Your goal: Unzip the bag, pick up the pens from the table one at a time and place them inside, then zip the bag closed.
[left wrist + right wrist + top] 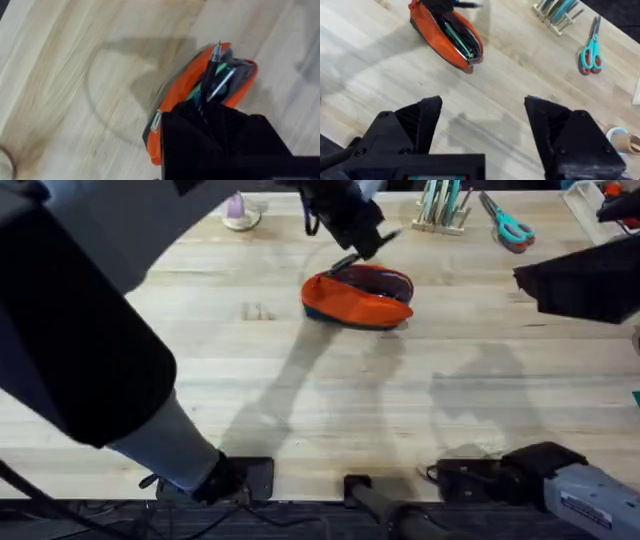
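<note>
The bag (357, 298) lies open-mouthed on the bench (330, 410), a little toward twelve o'clock of the middle. The left hand (352, 242) hangs over its rim at about eleven o'clock, closed on a pen (209, 75) whose tip points down into the opening, where other pens and something green already sit. So the step in hand looks like the placing of a pen inside. Next, the left hand would need to lower the pen until it clears the zipper edge, then let go and lift away without dragging the bag.

The right hand (482, 130) is wide open and holds nothing, hovering over bare bench toward three o'clock of the bag. Scissors (510, 225) lie at one o'clock, well apart.
</note>
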`<state>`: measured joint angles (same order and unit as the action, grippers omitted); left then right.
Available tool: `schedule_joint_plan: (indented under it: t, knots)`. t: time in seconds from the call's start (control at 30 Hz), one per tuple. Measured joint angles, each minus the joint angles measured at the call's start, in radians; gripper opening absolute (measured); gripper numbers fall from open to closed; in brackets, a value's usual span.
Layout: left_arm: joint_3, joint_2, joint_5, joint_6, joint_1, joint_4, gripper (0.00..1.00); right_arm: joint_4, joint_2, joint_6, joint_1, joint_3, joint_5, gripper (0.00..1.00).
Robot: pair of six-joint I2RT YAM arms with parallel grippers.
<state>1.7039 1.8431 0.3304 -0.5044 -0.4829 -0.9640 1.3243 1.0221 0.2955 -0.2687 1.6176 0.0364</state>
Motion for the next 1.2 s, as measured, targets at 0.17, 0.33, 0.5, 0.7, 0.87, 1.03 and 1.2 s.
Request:
schedule_joint_plan:
  t: [0.17,0.33,0.5,0.7,0.87,1.03,1.2]
  knots:
    - [0.0,0.0,0.008,-0.134,-0.062,-0.025,0.042,0.0,0.016,0.0,0.0,0.0,0.0,0.998]
    - [0.0,0.0,0.017,-0.241,-0.098,-0.042,0.042,0.0,0.027,0.0,0.0,0.0,0.0,0.998]
    - [0.0,0.0,0.017,-0.29,-0.096,-0.043,0.042,0.0,0.032,0.0,0.0,0.0,0.0,0.998]
    - [0.0,0.0,0.021,-0.384,-0.094,-0.042,0.042,0.0,0.04,0.0,0.0,0.0,0.0,0.997]
    - [0.0,0.0,0.034,-0.437,-0.094,-0.044,0.042,0.0,0.04,0.0,0.0,0.0,0.0,0.998]
    - [0.0,0.019,0.041,-0.455,-0.09,-0.048,0.042,0.0,0.04,0.0,0.0,0.0,0.0,0.998]
    - [0.0,0.071,0.041,-0.461,-0.066,-0.047,0.043,0.0,0.04,0.0,0.0,0.0,0.0,0.998]
